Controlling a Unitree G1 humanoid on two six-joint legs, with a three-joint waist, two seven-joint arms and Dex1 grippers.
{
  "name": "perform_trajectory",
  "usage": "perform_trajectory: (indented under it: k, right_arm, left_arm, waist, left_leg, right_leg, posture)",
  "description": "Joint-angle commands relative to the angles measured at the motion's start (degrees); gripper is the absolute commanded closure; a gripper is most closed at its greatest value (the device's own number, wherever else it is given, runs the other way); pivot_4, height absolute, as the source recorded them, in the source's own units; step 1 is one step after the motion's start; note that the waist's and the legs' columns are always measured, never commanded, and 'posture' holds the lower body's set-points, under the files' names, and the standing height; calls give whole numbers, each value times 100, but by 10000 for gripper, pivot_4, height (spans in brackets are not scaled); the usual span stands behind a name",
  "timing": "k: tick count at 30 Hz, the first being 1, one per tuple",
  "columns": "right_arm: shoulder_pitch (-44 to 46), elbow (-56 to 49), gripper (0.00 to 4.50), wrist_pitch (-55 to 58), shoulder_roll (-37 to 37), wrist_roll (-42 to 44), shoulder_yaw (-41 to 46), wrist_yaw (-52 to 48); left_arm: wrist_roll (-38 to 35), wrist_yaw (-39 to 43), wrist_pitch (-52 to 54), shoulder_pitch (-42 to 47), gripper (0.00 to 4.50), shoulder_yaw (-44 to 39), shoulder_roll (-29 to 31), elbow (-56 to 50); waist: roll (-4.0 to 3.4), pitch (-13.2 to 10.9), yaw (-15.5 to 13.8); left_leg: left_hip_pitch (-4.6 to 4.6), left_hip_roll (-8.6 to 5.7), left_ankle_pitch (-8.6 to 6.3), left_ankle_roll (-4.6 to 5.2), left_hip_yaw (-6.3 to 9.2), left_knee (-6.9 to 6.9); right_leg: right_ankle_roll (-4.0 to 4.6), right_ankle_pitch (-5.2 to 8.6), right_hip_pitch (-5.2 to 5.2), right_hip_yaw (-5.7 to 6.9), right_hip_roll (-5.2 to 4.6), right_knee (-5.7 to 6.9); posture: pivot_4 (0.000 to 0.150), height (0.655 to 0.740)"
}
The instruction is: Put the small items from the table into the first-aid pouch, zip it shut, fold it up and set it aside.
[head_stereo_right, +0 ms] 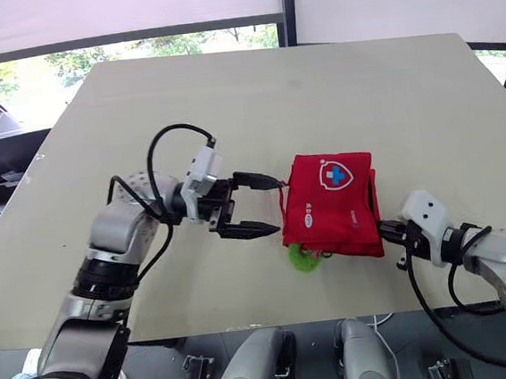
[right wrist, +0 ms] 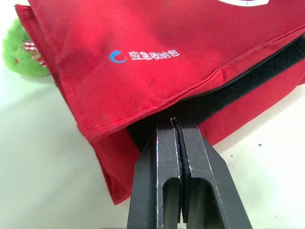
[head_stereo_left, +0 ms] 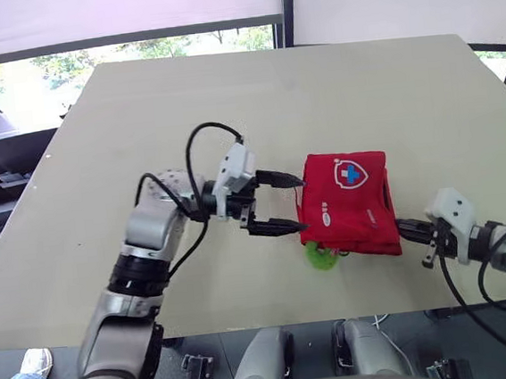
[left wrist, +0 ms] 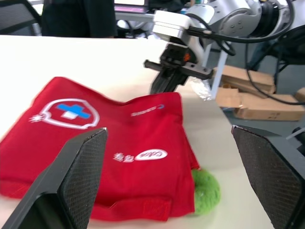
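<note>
The red first-aid pouch [head_stereo_left: 348, 203] lies folded on the beige table [head_stereo_left: 315, 94], its white shield and blue cross facing up. A fuzzy green item [head_stereo_left: 320, 255] pokes out from under its near-left corner, partly hidden. My left gripper [head_stereo_left: 303, 205] is open, with its fingers above and just left of the pouch's left edge. My right gripper [head_stereo_left: 405, 229] is shut, and its tips press against the pouch's right edge. In the right wrist view the closed fingertips [right wrist: 174, 129] sit at the black strip [right wrist: 248, 83] under the red flap. Nothing is visible between them.
The pouch lies close to the table's front edge [head_stereo_left: 275, 323]. Broad bare tabletop stretches behind it and to the left. In the left wrist view, cardboard boxes [left wrist: 248, 90] lie on the floor past the table's right side.
</note>
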State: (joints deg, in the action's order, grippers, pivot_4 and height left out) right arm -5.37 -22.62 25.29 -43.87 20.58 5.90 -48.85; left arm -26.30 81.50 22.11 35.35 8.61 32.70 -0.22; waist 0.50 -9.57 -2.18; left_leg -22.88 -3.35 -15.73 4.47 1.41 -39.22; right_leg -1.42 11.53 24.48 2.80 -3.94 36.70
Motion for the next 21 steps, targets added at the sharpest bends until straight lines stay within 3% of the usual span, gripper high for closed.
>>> perform_trajectory:
  k: [1,8,12,18,21]
  right_arm:
    - [-47,-15,45000,-275,13,-143,161,121]
    - [341,-361,45000,-212,-98,613,1110,8]
    - [654,-685,45000,17,47,1281,1144,-53]
    - [421,-75,45000,-393,329,602,347,38]
    - [63,938,45000,-1454,567,-150,32,23]
  left_arm:
    - [-152,1,-13,-42,252,-184,166,-384]
    - [-318,-17,102,-86,252,-227,332,-781]
    - [-415,-24,104,-87,252,-252,385,-959]
    - [-571,-58,181,58,252,-275,394,-1089]
    - [-624,-73,204,78,252,-295,437,-1142]
  waist:
    - [0,0,-5]
    - [-3,-6,-1]
    - [-3,-9,12]
    - [-1,-9,-17]
    - [5,-8,-15]
  left_leg:
    - [-1,0,0,0,0,0]
    - [-3,-1,1,-2,-1,0]
    - [-1,3,1,-2,0,1]
    - [-4,-1,0,0,0,-1]
    - [-2,-3,0,0,-1,0]
  right_leg:
    - [0,0,0,0,0,0]
    - [0,0,2,0,2,0]
    - [0,0,2,-1,6,0]
    - [0,0,0,0,2,-2]
    - [1,0,-1,-1,4,-2]
  posture:
    - [1500,7395]
    - [1500,7395]
    - [1500,7395]
    - [1500,7395]
    - [1500,7395]
